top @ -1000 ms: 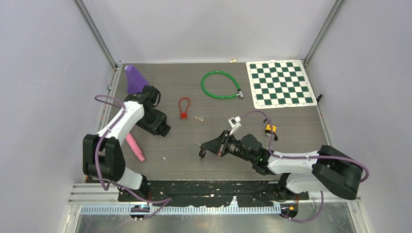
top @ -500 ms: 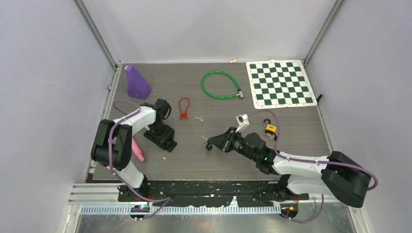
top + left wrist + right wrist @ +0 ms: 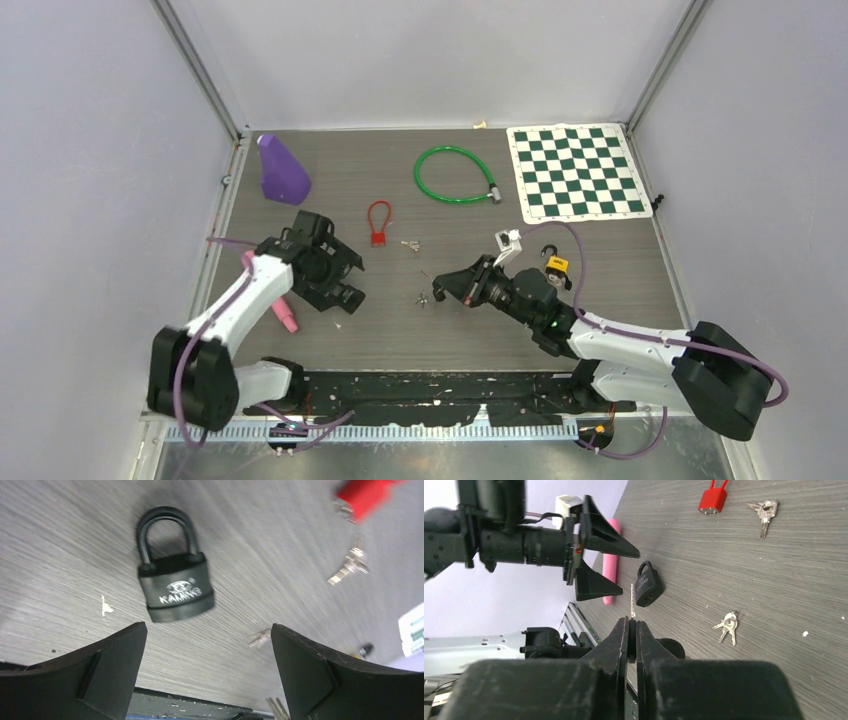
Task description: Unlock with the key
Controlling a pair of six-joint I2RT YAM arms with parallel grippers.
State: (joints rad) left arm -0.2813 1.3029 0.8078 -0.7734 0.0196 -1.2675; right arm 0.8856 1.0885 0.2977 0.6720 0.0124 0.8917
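A black padlock (image 3: pixel 175 587) lies flat on the table, shackle pointing away, just beyond my open left gripper (image 3: pixel 207 628). It also shows in the right wrist view (image 3: pixel 647 584). In the top view my left gripper (image 3: pixel 338 283) hangs over it and I cannot tell the padlock apart. My right gripper (image 3: pixel 437 292) is shut on a small key (image 3: pixel 632 600). The blade sticks out past the fingertips toward the padlock, a short way from it.
A loose key bunch (image 3: pixel 422 297) lies under the right gripper, another (image 3: pixel 410 245) lies by a red padlock (image 3: pixel 378 225). A pink stick (image 3: pixel 283 312), purple cone (image 3: pixel 281 170), green cable lock (image 3: pixel 455 175), yellow padlock (image 3: pixel 556 265) and chessboard mat (image 3: pixel 577 172) surround them.
My left gripper has moved a little toward me and now hangs over the black padlock. My right gripper has moved away and rightward with the key.
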